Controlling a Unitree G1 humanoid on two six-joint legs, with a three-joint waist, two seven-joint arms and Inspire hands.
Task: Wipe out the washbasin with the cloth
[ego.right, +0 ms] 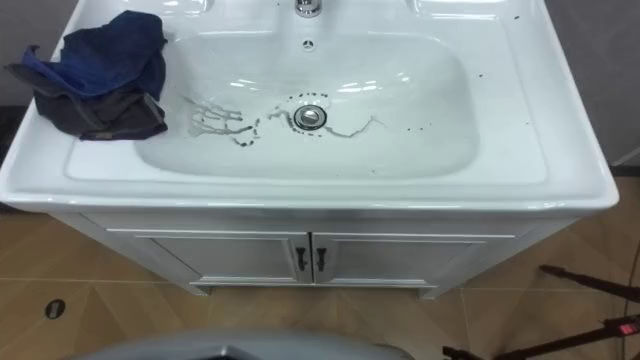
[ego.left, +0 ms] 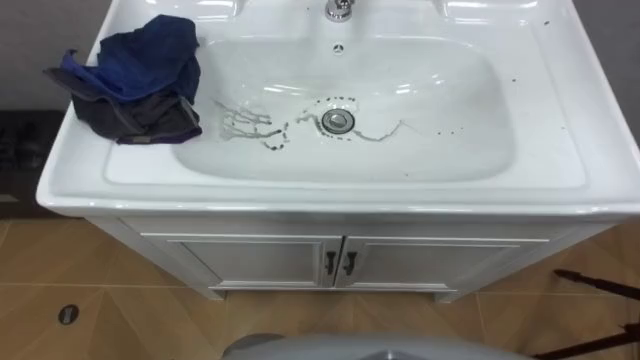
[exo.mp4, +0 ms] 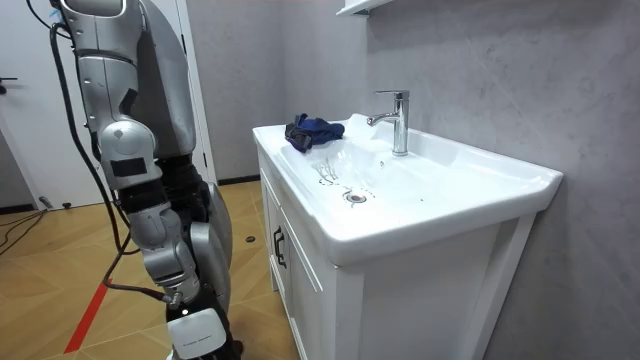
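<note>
The white basin (ego.left: 300,195) is right below me, set in a vanity. Dark smears and specks (ego.left: 250,125) lie in the bowl to the left of the drain (ego.left: 338,121), and more trail off to its right. A crumpled blue and dark cloth (ego.left: 140,80) rests on the rim at the back left corner, seen too in the room view (exo.mp4: 313,130). I stand upright facing the vanity. My right hand (exo.mp4: 200,335) hangs low at my side, well away from the basin.
A chrome faucet (exo.mp4: 398,120) stands at the middle of the back rim. Two cabinet doors (ego.left: 340,262) with dark handles close the front of the vanity. The grey wall runs behind it. A wood floor (ego.left: 90,290) lies around.
</note>
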